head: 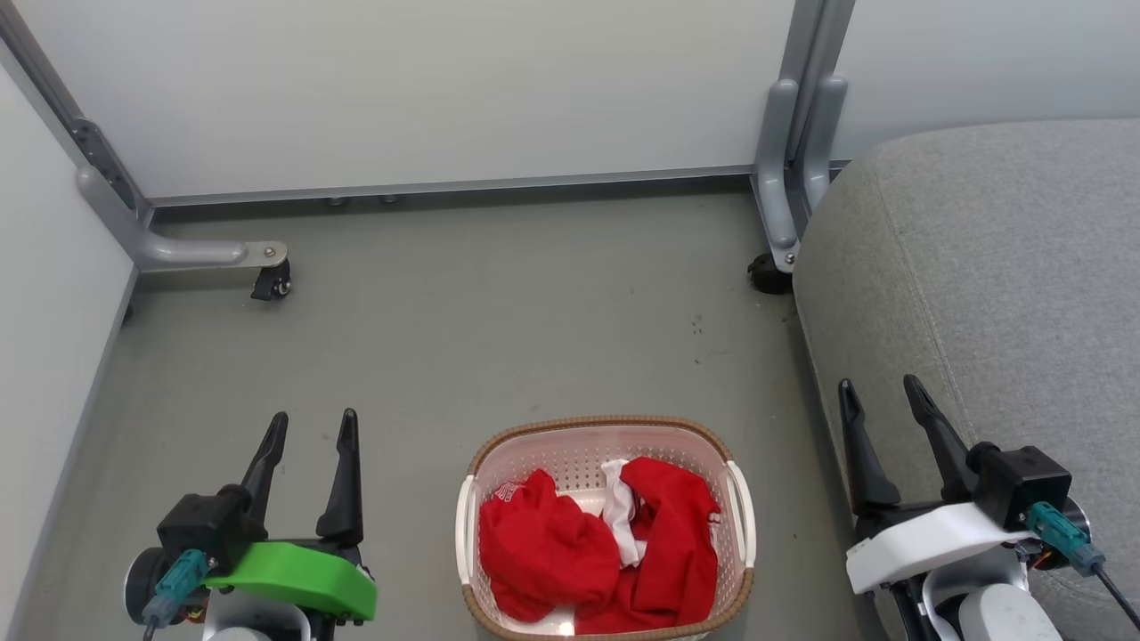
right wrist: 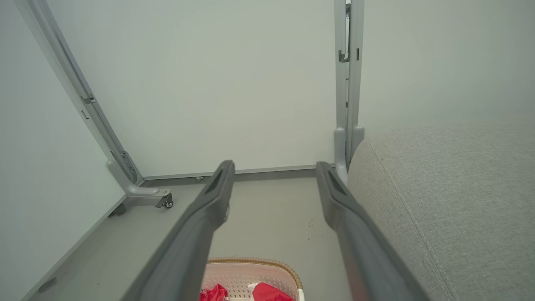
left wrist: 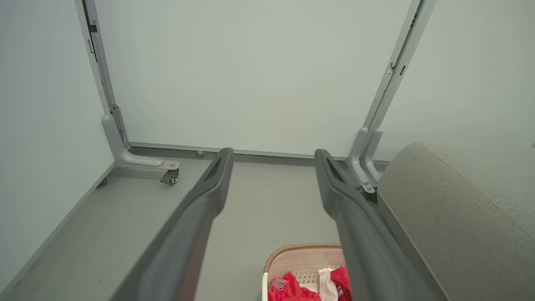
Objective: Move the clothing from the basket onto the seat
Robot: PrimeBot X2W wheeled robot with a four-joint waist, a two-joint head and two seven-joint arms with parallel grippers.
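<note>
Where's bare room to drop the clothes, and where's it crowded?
The light grey couch cushion is bare beyond the right claw. Grey floor between the white perforated basket and wall is bare. Crowded only inside the basket, among red garments.

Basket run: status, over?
Left gripper and right gripper: jaws open, empty. Bright red fabric clothing heaped in the white perforated plastic basket; light grey upholstered seat on its right. Nothing seen between them.

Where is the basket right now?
In the head view the basket sits on the floor at bottom centre, between the left gripper and right gripper, just left of the seat, holding the clothing.
</note>
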